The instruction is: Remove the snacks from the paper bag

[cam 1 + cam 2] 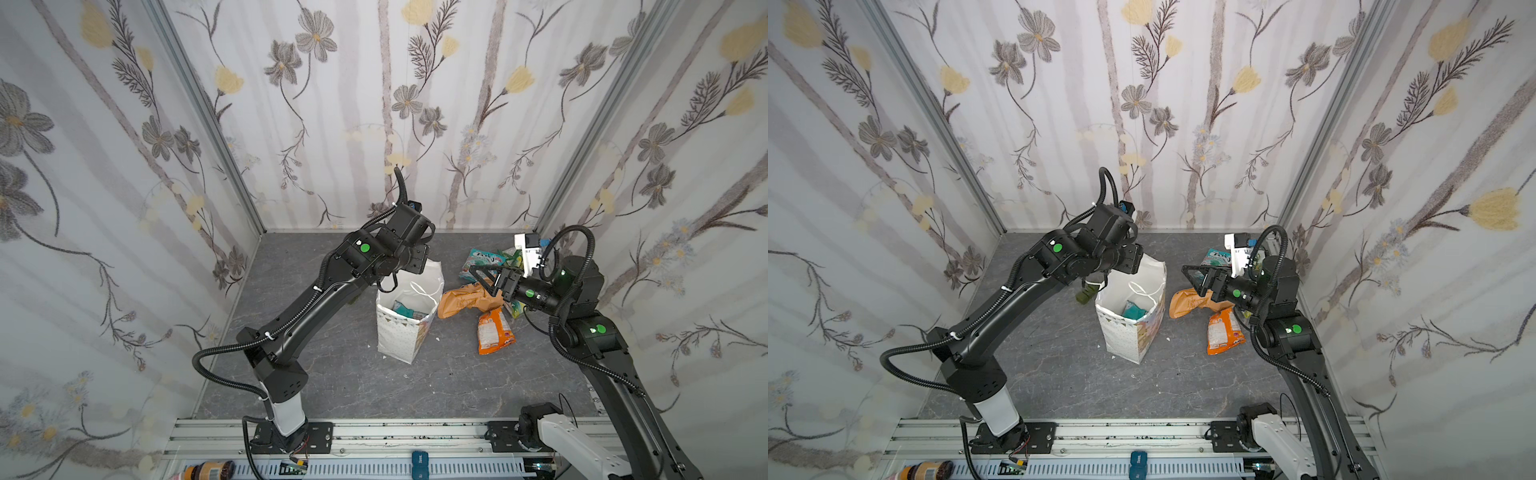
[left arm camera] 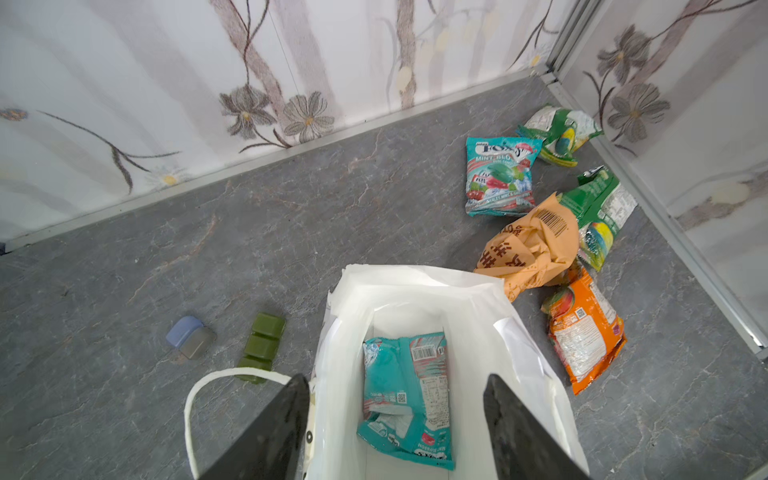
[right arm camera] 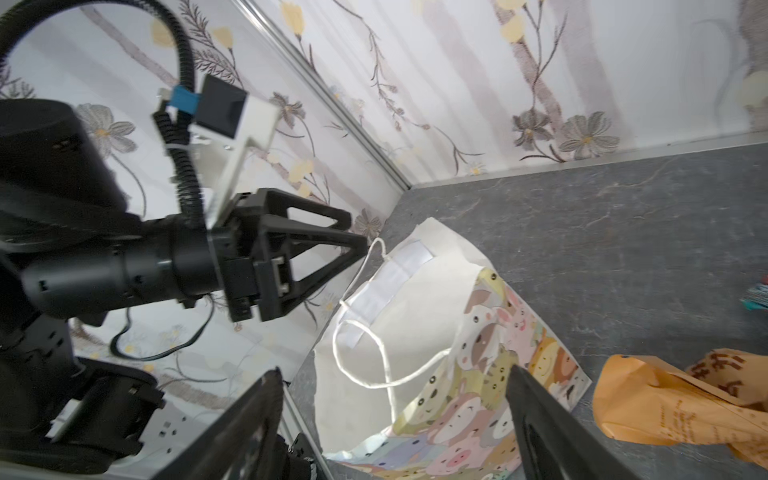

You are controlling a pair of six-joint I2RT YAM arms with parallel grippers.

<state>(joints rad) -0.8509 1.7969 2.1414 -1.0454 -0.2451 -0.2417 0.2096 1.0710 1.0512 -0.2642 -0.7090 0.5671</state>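
The white paper bag stands upright mid-table, mouth open. A teal snack packet lies at its bottom. My left gripper hangs open over the mouth, one finger outside the wall by the cord handle. Right of the bag lie snacks: teal, green, a second green, tan-brown and orange. My right gripper is open and empty above the tan-brown packet, facing the bag's cartoon side.
A dark green block and a blue block lie left of the bag. Floral walls close in the back and both sides. The snack pile sits in the far right corner. An aluminium rail runs along the front edge.
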